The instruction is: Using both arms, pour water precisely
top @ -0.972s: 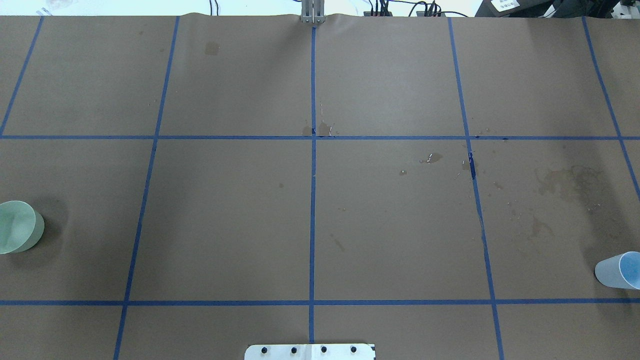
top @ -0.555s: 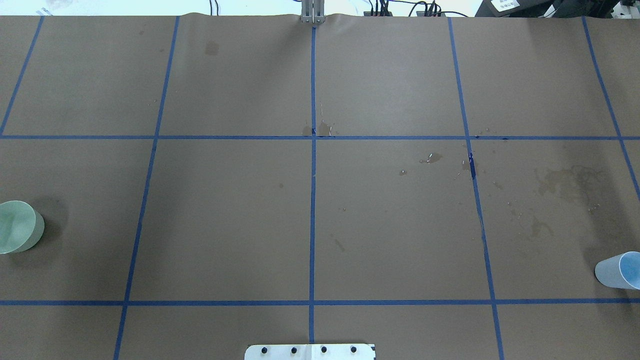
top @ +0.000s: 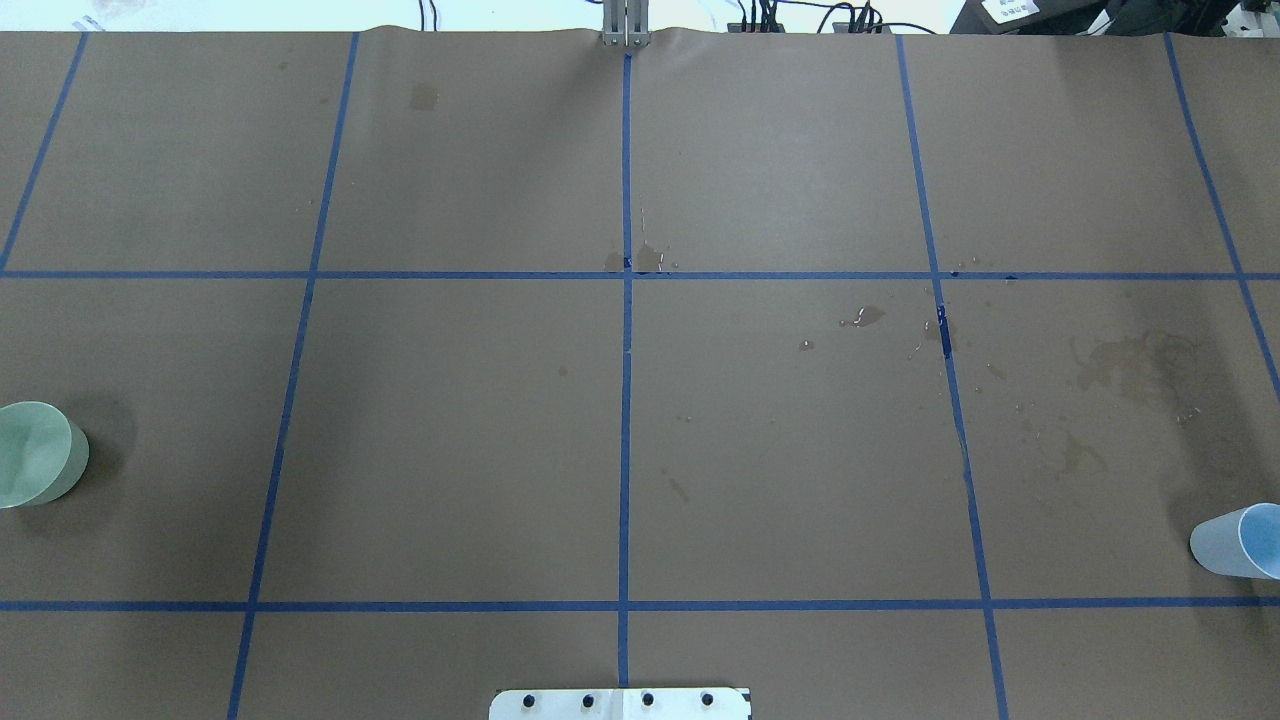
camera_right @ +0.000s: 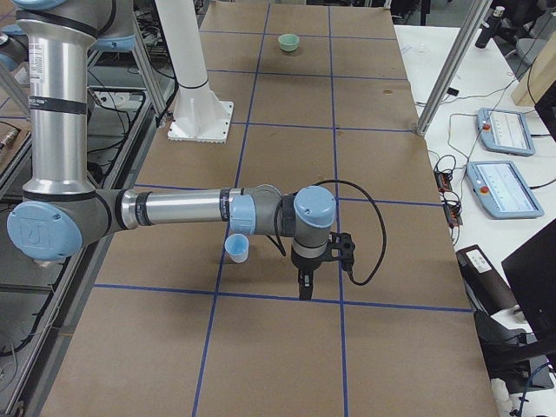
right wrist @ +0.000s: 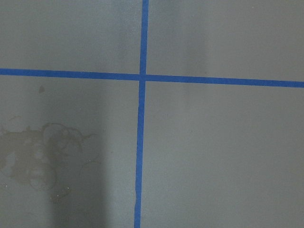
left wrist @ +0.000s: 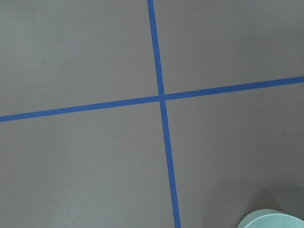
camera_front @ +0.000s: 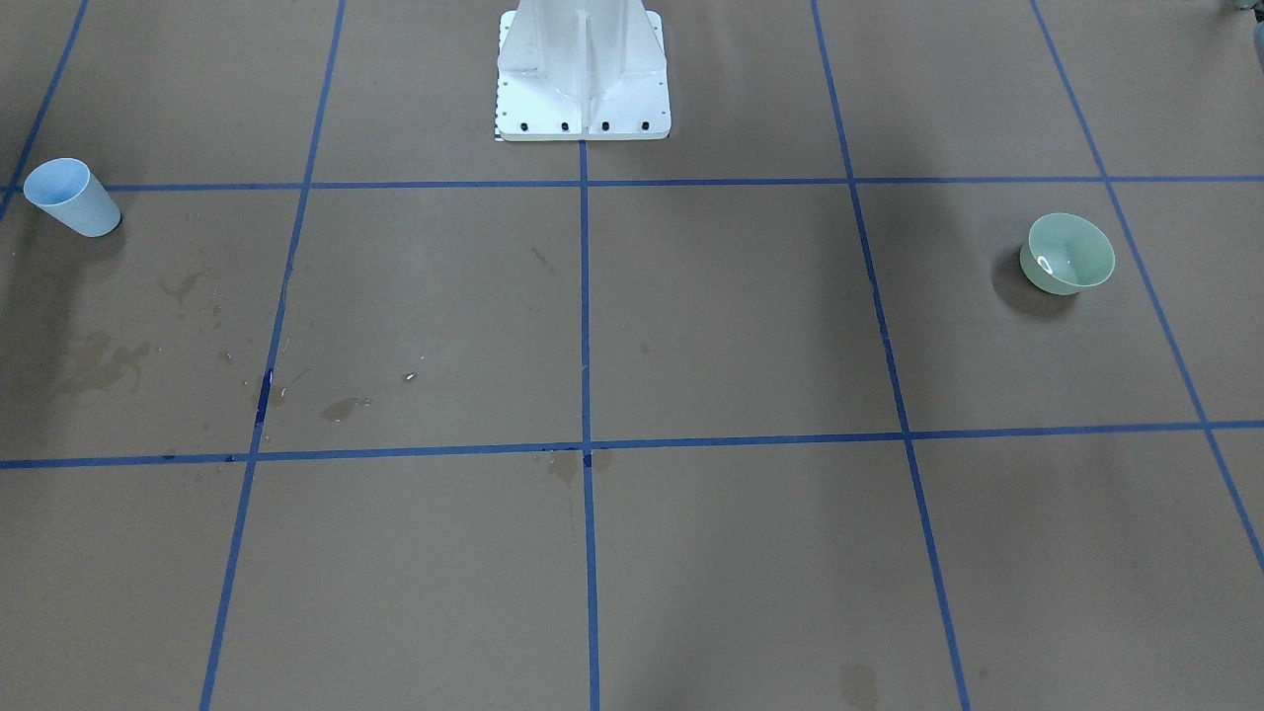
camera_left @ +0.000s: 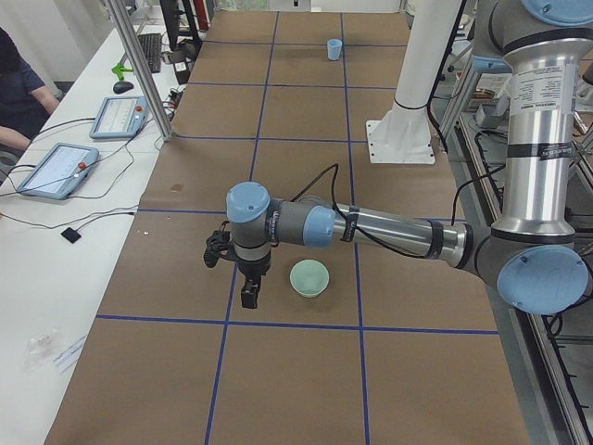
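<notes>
Currently, neither arm shows in the overhead or front views. Positions are noted relative to the white pedestal [camera_front: 583,69].

Bowl: the green bowl [camera_front: 1071,255] stands upright on the brown paper table [camera_front: 731,316], well out to the pedestal's left-arm side. A small bright glint sits inside it, and I cannot tell whether that is water. Its rim just enters the bottom corner of the left wrist view.

Cup: the pale blue cup [camera_front: 71,197] stands upright, well out to the pedestal's right-arm side. Its contents are not readable.

Water: the water [camera_front: 341,407] is seen only as damp patches and a few shining droplets on the paper. They lie forward of the pedestal on its right-arm side, between the centre tape line and the cup. The right wrist view shows ring-shaped stains beside a tape crossing.

Left arm [camera_left: 389,232]: it is stretched out low and level from the pedestal side. The left gripper [camera_left: 248,301] points straight down near the bowl, on the bowl's side away from the pedestal, and is apart from the bowl. It is seen only from the table's end, so I cannot tell how its jaws stand.

Right arm [camera_right: 174,208]: it has the same level pose. The right gripper [camera_right: 304,288] points down near the cup without touching it. Its jaw state likewise cannot be told.
</notes>
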Robot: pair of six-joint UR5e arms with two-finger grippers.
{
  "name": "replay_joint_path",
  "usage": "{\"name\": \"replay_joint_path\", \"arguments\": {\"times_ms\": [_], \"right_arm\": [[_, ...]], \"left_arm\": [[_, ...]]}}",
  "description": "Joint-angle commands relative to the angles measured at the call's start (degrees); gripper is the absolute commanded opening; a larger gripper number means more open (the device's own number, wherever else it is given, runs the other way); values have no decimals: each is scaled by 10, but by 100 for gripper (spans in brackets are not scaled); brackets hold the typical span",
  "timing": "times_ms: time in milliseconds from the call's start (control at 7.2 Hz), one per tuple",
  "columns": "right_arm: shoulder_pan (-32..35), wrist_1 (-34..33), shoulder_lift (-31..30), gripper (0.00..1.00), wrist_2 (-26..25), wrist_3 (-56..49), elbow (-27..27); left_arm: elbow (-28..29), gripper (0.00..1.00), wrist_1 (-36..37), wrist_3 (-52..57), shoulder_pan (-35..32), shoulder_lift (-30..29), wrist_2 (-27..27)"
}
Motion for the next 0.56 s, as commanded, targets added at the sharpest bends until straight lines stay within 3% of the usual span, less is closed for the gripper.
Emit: {"name": "replay_joint_path", "arguments": {"times_ms": [0,416], "right_arm": [[0,-1,0,100,1,0,-1],[0,-2,0,100,23,1,-1]], "left_arm": [[2,100,-1,4,-1,5,0],[4,100,-4,4,-3,23,-2]]}}
